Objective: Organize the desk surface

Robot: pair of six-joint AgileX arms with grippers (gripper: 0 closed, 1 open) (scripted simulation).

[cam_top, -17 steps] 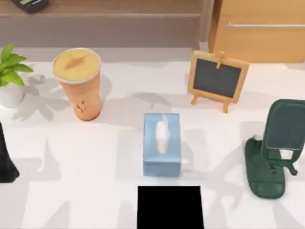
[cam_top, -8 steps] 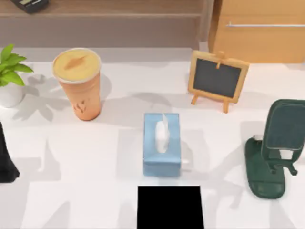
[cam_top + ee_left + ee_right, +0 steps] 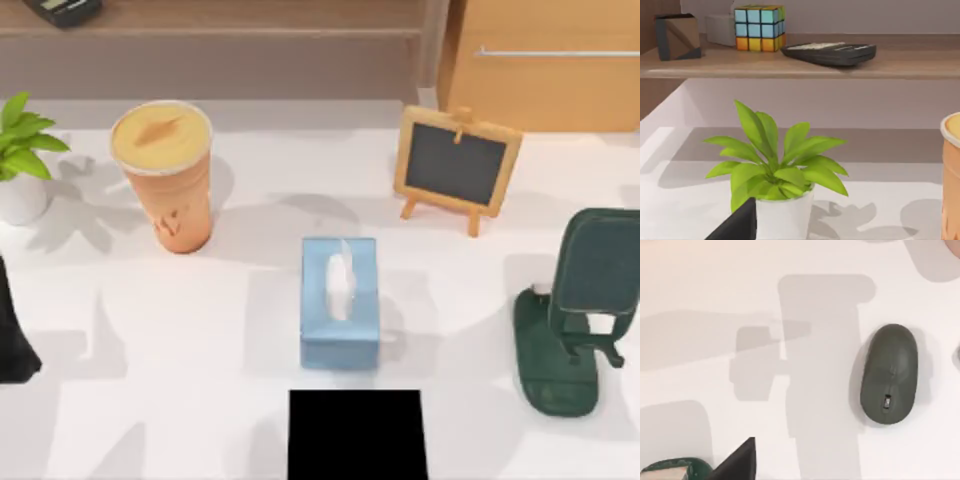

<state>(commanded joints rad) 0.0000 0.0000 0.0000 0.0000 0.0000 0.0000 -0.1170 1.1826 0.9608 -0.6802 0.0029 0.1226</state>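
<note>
The desk surface [image 3: 180, 330] is a broad white tabletop. On it stand a blue tissue box [image 3: 340, 302] at the centre, an orange cup [image 3: 168, 175] at the back left and a potted plant [image 3: 20, 160] at the far left. A small chalkboard easel [image 3: 458, 165] and a dark green phone stand [image 3: 575, 310] are on the right. My left arm [image 3: 12, 330] is a dark shape at the left edge; one black fingertip [image 3: 737, 227] sits just in front of the plant [image 3: 775, 175]. The right wrist view looks down on a dark mouse [image 3: 888, 372], with one black fingertip [image 3: 737, 462] at the frame's edge.
A black square mat [image 3: 357, 435] lies at the front edge. A tan cabinet [image 3: 545, 60] stands at the back right. A shelf [image 3: 790, 65] behind the desk holds a colour cube [image 3: 760, 27], a calculator [image 3: 832, 52] and a small box [image 3: 676, 36].
The arms' shadows have shifted slightly across the tabletop. No object on the desk has moved.
</note>
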